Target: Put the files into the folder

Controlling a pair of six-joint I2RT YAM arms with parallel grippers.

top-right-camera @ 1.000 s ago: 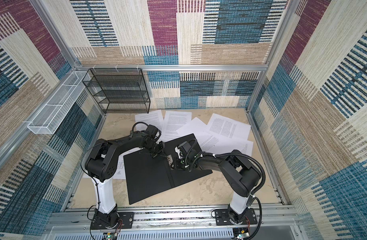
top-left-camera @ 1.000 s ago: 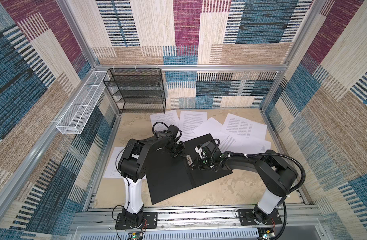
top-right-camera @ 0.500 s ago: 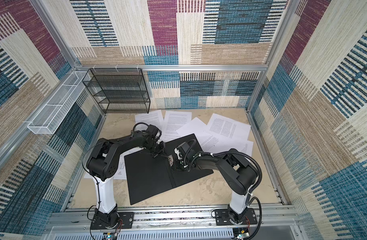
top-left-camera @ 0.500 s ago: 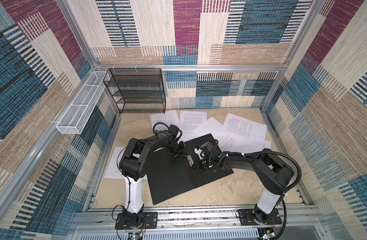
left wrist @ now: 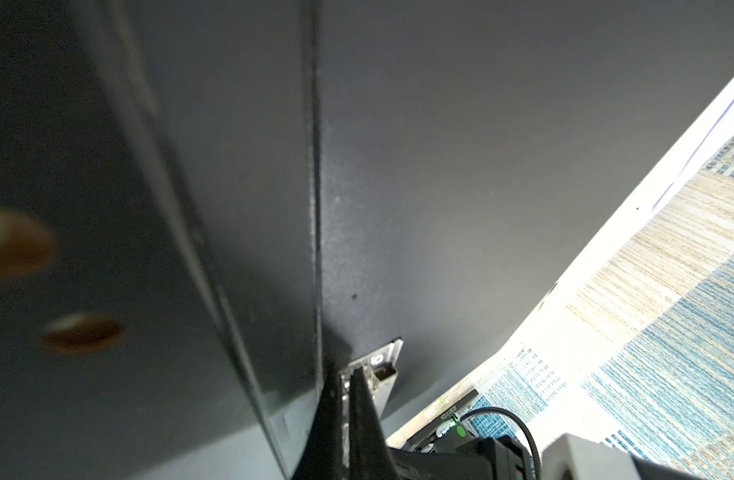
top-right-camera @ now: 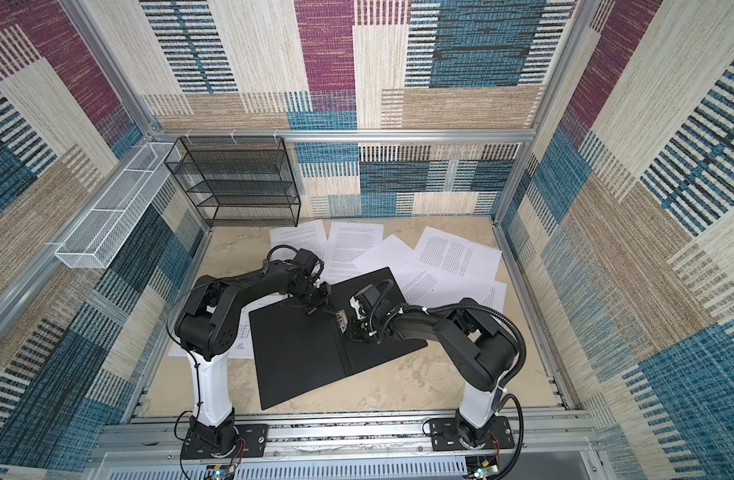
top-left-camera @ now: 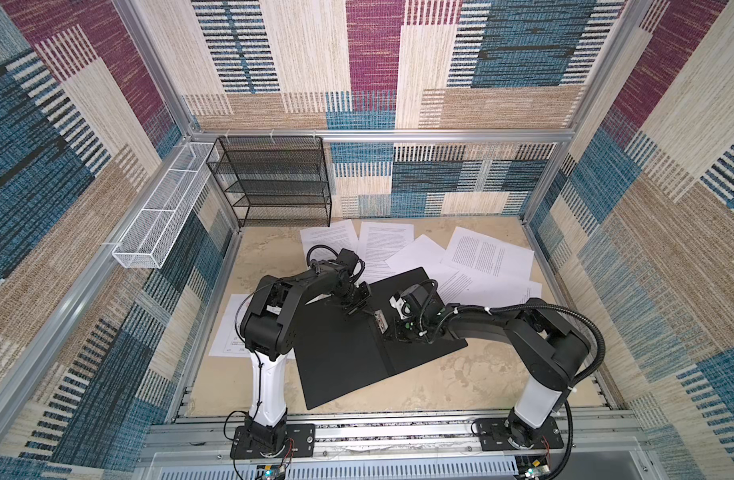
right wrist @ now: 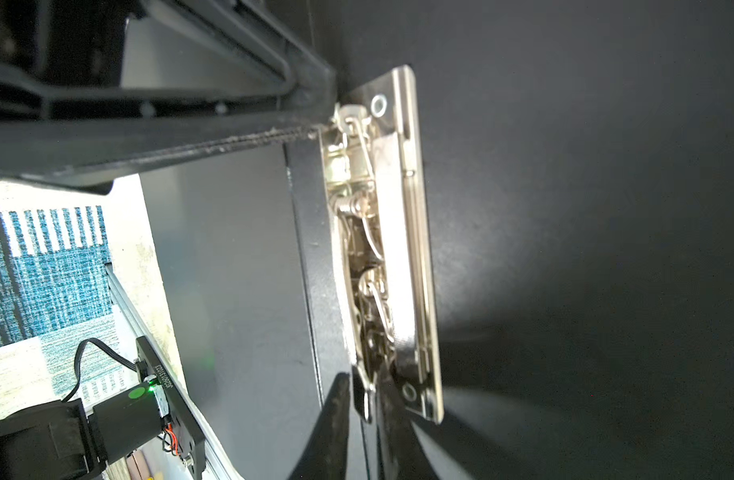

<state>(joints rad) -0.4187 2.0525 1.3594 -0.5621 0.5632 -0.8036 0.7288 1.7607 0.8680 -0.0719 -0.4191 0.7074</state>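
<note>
The flat folder (top-left-camera: 340, 357) lies open at the middle of the beige marbled counter (top-left-camera: 461, 382), its black inside facing up; its spine runs roughly from 12 to 6 o'clock, tilted a little; a silver metal spine clip (top-left-camera: 380, 321) sits on the right half, just beside the spine, towards the 12 o'clock end.

White paper sheets with printed text (top-left-camera: 488, 253) fan loosely over the counter from 12 to 3 o'clock of the folder; the folder's far corner and right edge lie over some of them; one white sheet with line drawings (top-left-camera: 230, 332) lies at 9 o'clock, partly under the left arm and the folder's left edge.

The left end effector (top-left-camera: 357, 306) is fully closed; its tips meet the clip's 12 o'clock end; whether they pinch anything cannot be told.

In the right wrist view the right end effector (right wrist: 365, 386) is nearly closed, its fingers straddling the clip's lever tab at the 6 o'clock end.

A black wire-mesh shelf rack (top-left-camera: 274, 183) stands at 11 o'clock; a white mesh basket (top-left-camera: 157, 224) hangs on the wall at 10 o'clock.
</note>
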